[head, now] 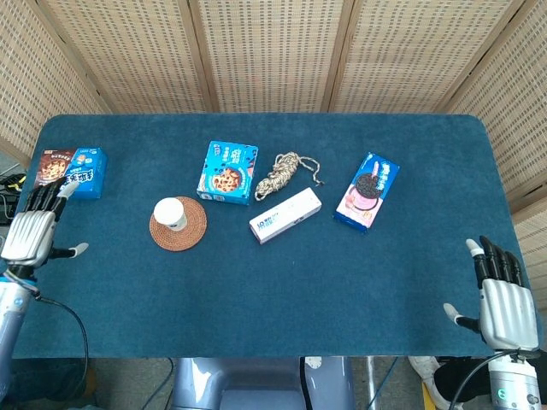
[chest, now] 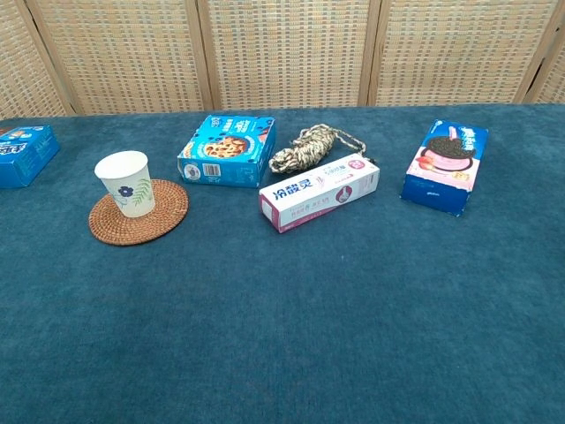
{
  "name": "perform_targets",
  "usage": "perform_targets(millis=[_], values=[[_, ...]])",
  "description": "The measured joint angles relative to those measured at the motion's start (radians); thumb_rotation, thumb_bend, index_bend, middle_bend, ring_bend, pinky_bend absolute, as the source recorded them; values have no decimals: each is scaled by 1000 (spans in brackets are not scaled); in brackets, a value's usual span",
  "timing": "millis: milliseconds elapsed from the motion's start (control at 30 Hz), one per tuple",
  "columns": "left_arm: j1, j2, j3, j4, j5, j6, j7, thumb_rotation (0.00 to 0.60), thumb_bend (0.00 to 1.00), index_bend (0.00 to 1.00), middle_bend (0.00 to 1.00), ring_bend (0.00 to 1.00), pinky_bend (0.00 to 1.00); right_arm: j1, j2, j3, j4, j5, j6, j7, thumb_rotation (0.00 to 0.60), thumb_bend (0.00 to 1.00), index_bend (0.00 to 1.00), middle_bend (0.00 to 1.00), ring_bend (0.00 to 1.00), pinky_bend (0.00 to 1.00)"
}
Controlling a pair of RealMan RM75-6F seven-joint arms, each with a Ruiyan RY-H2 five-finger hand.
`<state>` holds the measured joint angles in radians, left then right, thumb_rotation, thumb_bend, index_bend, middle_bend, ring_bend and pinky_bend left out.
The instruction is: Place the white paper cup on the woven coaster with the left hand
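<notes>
The white paper cup (head: 170,213) (chest: 126,183), printed with a blue flower, stands upright on the round woven coaster (head: 190,232) (chest: 163,211), toward its left side. My left hand (head: 32,231) is at the table's left edge, well away from the cup, open with fingers spread and nothing in it. At the lower right corner, above the table, my right hand (head: 500,295) hangs open and empty. Neither hand shows in the chest view.
A blue cookie box (head: 227,171) (chest: 226,151) lies just right of the coaster. Beside it are a coiled rope (head: 285,173) (chest: 308,147), a white toothpaste box (head: 285,215) (chest: 319,192) and an Oreo box (head: 367,191) (chest: 445,167). Another blue snack box (head: 71,172) (chest: 25,155) lies far left.
</notes>
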<state>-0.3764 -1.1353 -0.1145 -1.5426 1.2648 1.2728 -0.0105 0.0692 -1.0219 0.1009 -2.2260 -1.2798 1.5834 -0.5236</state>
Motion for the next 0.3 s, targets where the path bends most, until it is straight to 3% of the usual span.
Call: perform_targets(millis=[300], values=[[142, 65, 85, -173, 80, 164, 60, 600, 0, 0, 0, 0, 0, -5, 3, -7, -6, -22, 4, 0, 600, 0, 56, 0, 0, 0]])
